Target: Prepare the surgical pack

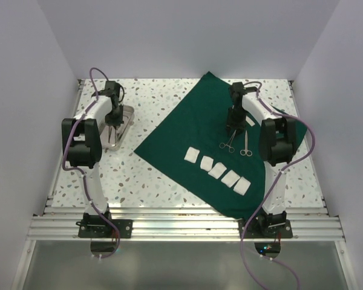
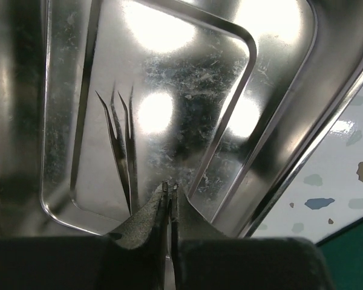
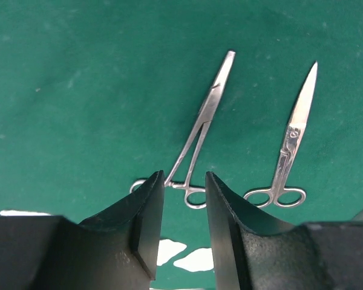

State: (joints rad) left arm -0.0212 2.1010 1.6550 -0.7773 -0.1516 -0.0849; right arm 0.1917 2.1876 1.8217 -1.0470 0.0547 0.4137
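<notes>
Surgical pack: the dark green plain fabric drape (image 1: 187, 121) is lying as a wide, unfolded sheet, corner-on, across the centre and right of the top view on the speckled white desk (image 1: 139, 181).
On the drape: five small white gauze squares (image 1: 218, 169) are sitting in a slanting row, with silver ring-handled forceps (image 3: 209, 106) and silver scissors (image 3: 293, 133) lying side by side, apart, just above them.
Risk, right side: if the fingers close off-centre on the rings, the forceps are likely to pivot or slide into the scissors. Fingers coming too low could pinch and bunch the cloth.
Risk, left side: thin metal tweezers (image 2: 124, 145) are lying flat on slick steel, so a shallow pinch may slip off them.
Left arm: it is reaching to the upper left of the top view, wrist pointing down into the shallow shiny metal tray (image 2: 327, 90).
Left gripper (image 2: 170, 188): its fingers are pressing together. I cannot tell whether the tweezers' end is caught.
Right arm: it is stretching over the drape's right-centre, wrist tipped down at the forceps' rings.
Right gripper (image 3: 184, 176): its fingers are standing apart, with nothing between them.
</notes>
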